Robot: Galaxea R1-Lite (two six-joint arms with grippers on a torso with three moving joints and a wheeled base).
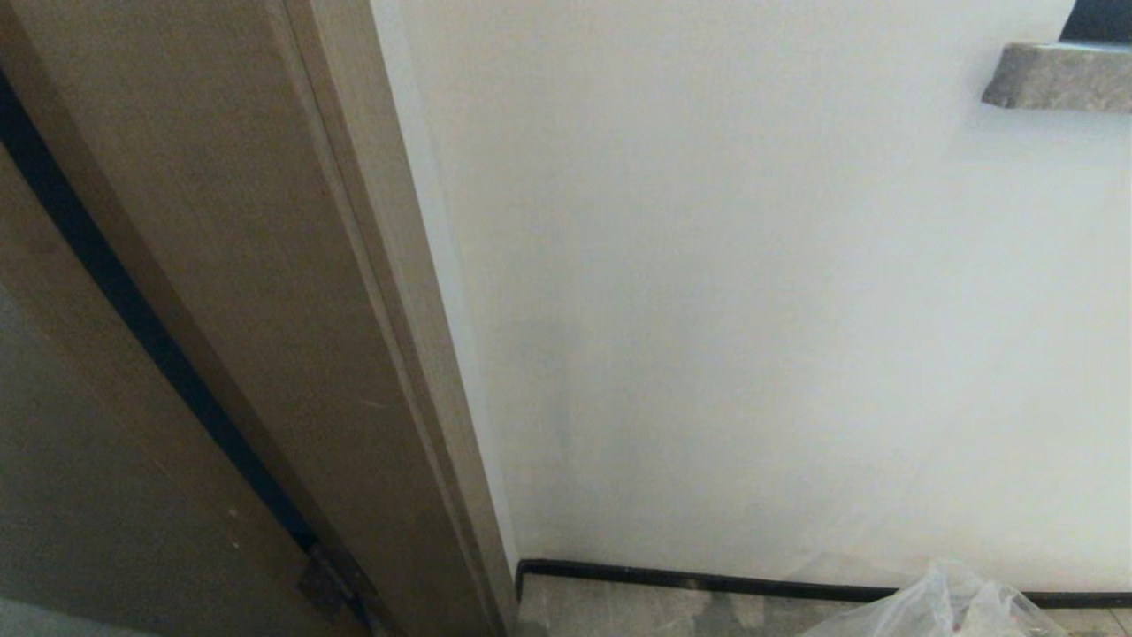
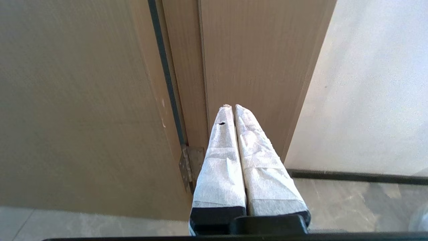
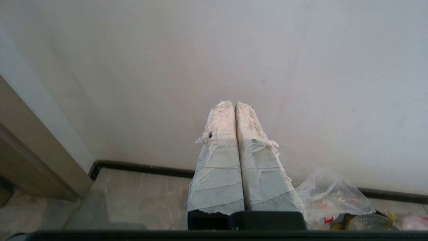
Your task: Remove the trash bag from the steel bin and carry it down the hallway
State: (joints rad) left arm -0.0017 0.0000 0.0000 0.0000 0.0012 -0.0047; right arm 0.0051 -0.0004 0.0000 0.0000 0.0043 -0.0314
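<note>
Head view: the trash bag (image 1: 937, 606) was seen low at the right, on the tiled floor (image 1: 610, 610) by the white wall (image 1: 752, 310), possibly over the bin. The left gripper (image 2: 233, 106) and right gripper (image 3: 234, 102) were clenched, empty.

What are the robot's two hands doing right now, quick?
Left gripper: shut, holding nothing, near the wooden door frame.
Right gripper: shut, holding nothing, near the white wall.
</note>
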